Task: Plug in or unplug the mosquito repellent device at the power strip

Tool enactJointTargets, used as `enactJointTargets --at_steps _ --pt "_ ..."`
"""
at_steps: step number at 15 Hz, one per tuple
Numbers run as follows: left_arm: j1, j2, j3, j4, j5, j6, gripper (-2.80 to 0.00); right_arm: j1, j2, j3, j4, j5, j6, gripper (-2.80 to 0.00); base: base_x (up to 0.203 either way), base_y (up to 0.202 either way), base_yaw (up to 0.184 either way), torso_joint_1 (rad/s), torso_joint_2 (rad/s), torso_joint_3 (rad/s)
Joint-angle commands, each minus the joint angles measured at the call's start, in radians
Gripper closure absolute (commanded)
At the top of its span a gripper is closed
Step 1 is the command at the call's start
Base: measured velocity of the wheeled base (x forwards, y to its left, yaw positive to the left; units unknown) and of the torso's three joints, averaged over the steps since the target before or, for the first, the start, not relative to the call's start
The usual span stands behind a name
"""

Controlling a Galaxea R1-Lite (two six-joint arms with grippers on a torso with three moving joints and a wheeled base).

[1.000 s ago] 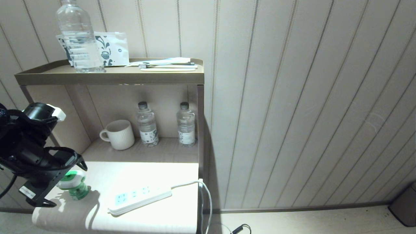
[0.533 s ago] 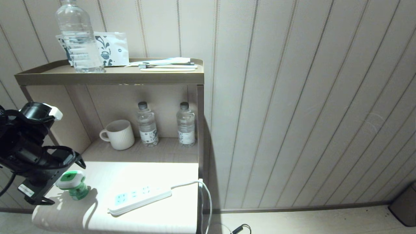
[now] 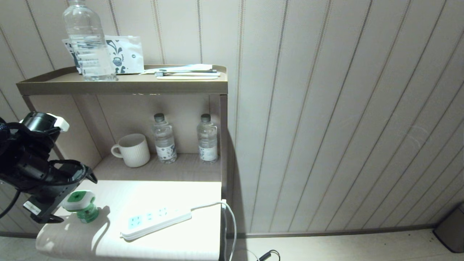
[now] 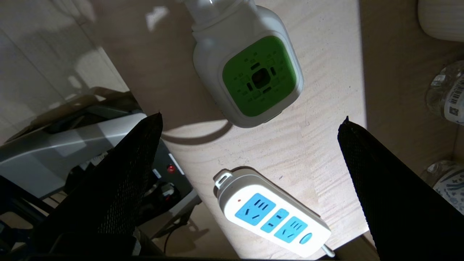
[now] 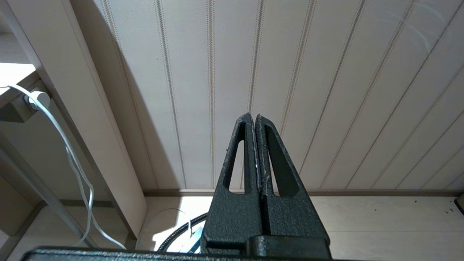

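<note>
left gripper (image 3: pixel 69 197) hovering wide open, empty, over mosquito repellent device (image 3: pixel 78 205) | device standing unplugged, near power strip (image 3: pixel 156 220) | risk: off-centre closing tipping it | right gripper (image 5: pixel 255 119) clenched, idling

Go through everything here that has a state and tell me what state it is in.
Mosquito repellent device: unplugged, upright on the table, not held.
Power strip: sockets empty, lying flat.
Left gripper: open, above the device.
Right gripper: shut, empty, away from the table.
Mug: upright on the shelf.
</note>
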Motion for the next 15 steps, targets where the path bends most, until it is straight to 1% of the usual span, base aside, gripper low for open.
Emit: enactJointTargets --at_steps 1,5,8,13,15 --pt "0.0 0.008 -0.001 -0.005 0.001 0.002 -2.8 0.0 0.001 0.0 0.0 0.0 0.0 0.0 0.0 0.0 0.0 0.0 0.0 0.0" --pt "0.014 0.038 -0.016 -0.022 0.001 0.007 -2.8 0.0 0.0 0.0 0.0 0.0 0.0 0.0 0.0 0.0 0.0 0.0 0.0 0.0" --pt "0.022 0.057 -0.023 -0.068 0.003 0.025 -2.8 0.0 0.0 0.0 0.0 0.0 0.0 0.0 0.0 0.0 0.0 0.0 0.0 0.0" --pt "0.022 0.077 -0.067 -0.086 0.001 0.036 -2.8 0.0 0.0 0.0 0.0 0.0 0.0 0.0 0.0 0.0 0.0 0.0 0.0 0.0" --pt "0.022 0.081 -0.077 -0.113 -0.001 0.037 -2.8 0.0 0.001 0.0 0.0 0.0 0.0 0.0 0.0 0.0 0.0 0.0 0.0 0.0"
